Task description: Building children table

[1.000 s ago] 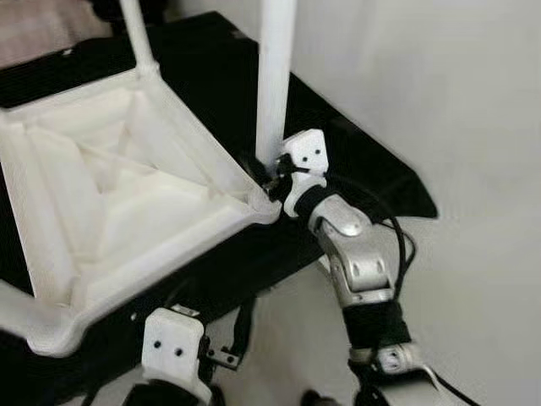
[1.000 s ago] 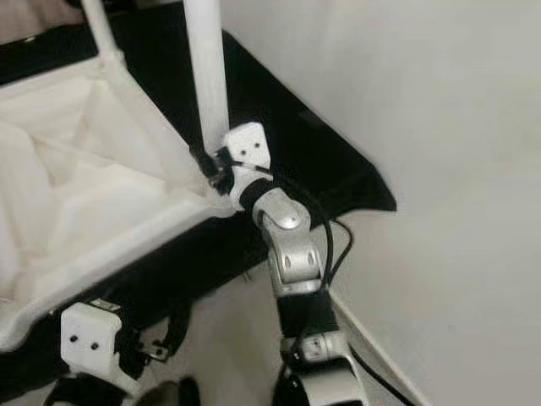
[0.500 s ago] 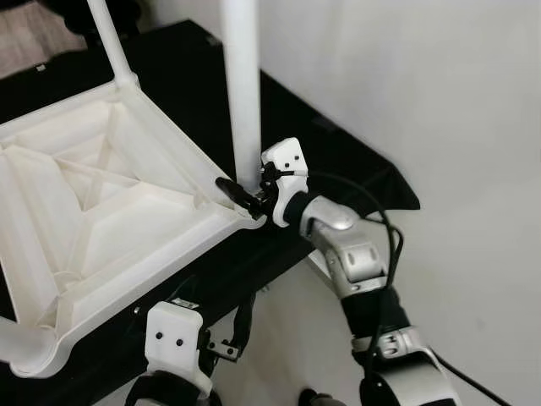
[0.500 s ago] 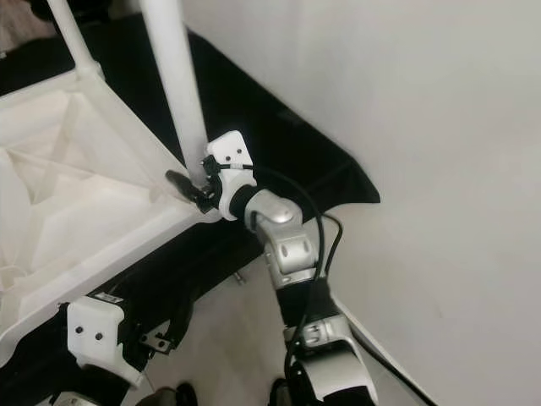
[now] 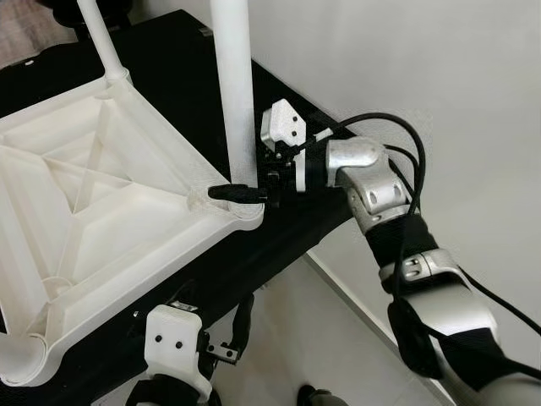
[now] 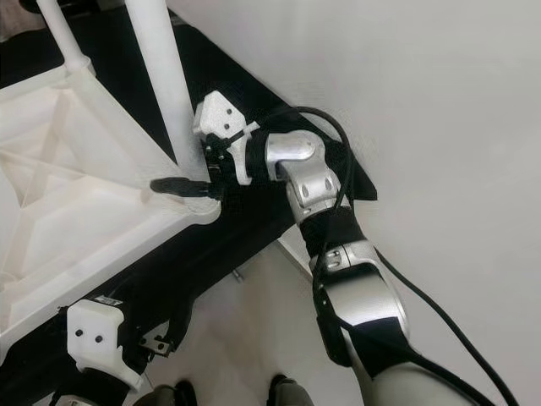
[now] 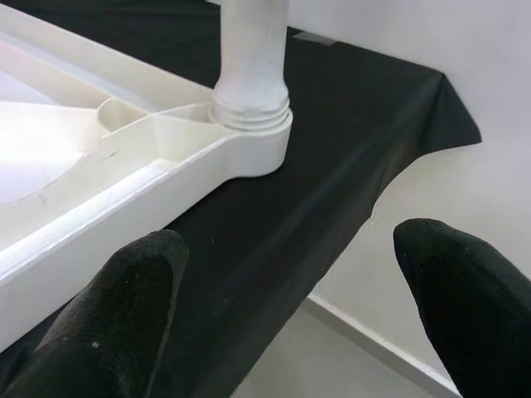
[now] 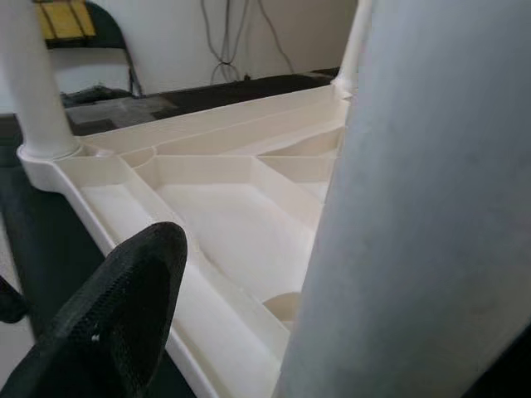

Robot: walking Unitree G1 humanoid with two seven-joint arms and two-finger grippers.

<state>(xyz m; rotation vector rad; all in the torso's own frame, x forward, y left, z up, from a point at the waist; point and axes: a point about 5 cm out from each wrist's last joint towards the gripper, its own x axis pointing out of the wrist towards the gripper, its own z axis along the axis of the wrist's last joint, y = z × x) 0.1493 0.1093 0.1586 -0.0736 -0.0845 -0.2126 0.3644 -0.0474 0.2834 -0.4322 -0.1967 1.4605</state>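
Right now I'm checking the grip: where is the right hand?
The right hand is at the tabletop's near right corner, fingers either side of the base of the upright leg, above the black cloth.

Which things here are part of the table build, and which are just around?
Part of the job:
white tabletop, upside down
near leg, upright in its corner socket
far leg
right gripper at the near leg's base
left gripper, hovering open

Just around:
black cloth
folding chair
wall cables
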